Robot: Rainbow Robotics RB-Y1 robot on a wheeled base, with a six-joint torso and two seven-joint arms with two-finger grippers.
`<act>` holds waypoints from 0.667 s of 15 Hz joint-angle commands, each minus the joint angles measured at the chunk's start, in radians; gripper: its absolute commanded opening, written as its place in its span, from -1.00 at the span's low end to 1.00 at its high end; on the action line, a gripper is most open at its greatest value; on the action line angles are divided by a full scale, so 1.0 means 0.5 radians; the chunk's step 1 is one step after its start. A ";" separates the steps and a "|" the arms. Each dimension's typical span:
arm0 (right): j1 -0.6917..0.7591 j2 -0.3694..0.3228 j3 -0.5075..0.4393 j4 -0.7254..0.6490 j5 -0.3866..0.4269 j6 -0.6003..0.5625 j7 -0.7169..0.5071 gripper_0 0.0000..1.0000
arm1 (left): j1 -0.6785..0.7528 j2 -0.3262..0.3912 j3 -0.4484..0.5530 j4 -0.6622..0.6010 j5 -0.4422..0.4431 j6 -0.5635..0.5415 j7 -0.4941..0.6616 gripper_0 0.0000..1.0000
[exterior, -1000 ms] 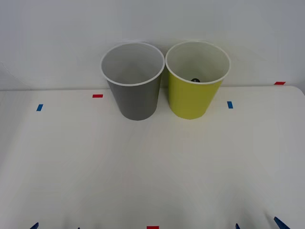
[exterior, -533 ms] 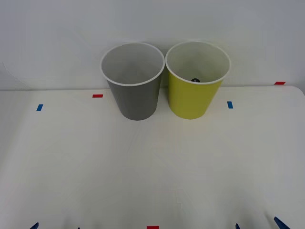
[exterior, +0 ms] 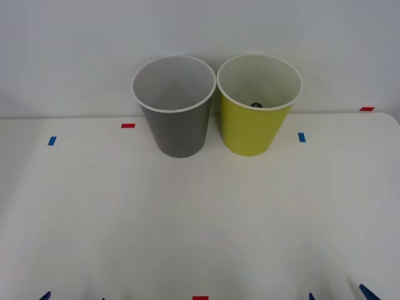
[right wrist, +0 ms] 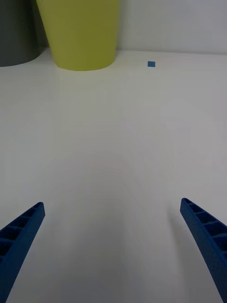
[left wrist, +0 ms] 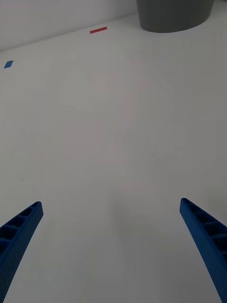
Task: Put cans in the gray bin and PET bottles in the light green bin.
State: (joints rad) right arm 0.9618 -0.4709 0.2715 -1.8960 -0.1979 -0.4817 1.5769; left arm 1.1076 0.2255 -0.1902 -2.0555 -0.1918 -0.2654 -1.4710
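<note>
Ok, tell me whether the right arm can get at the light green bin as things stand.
Probably yes: the right pincer is open, low over the table, and only bare tabletop lies between it and the light green bin.

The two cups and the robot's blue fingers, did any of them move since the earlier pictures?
No, nothing visibly moved. The gray bin and the light green bin stand side by side as before, a dark cap just showing inside the green one. The left gripper and right gripper stay open, low over the table.
</note>
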 commanded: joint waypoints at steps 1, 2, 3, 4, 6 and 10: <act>0.000 0.000 0.000 0.000 0.000 0.000 0.000 1.00 | 0.000 0.000 0.000 0.000 0.000 0.000 0.000 1.00; 0.000 0.000 0.000 0.000 0.000 0.000 0.000 1.00 | 0.000 0.000 0.000 0.000 0.000 0.000 0.000 1.00; 0.000 0.000 0.000 0.000 0.000 0.000 0.000 1.00 | 0.000 0.000 0.000 0.000 0.000 0.000 0.000 1.00; 0.000 0.000 0.000 0.000 0.000 0.000 0.000 1.00 | 0.000 0.000 0.000 0.000 0.000 0.000 0.000 1.00; 0.000 0.000 0.000 0.000 0.000 0.000 0.000 1.00 | 0.000 0.000 0.000 0.000 0.000 0.000 0.000 1.00; 0.000 0.000 0.000 0.000 0.000 0.000 0.000 1.00 | 0.000 0.000 0.000 0.000 0.000 0.000 0.000 1.00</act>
State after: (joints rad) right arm 0.9618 -0.4709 0.2715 -1.8960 -0.1979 -0.4817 1.5769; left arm 1.1075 0.2255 -0.1902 -2.0555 -0.1918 -0.2654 -1.4710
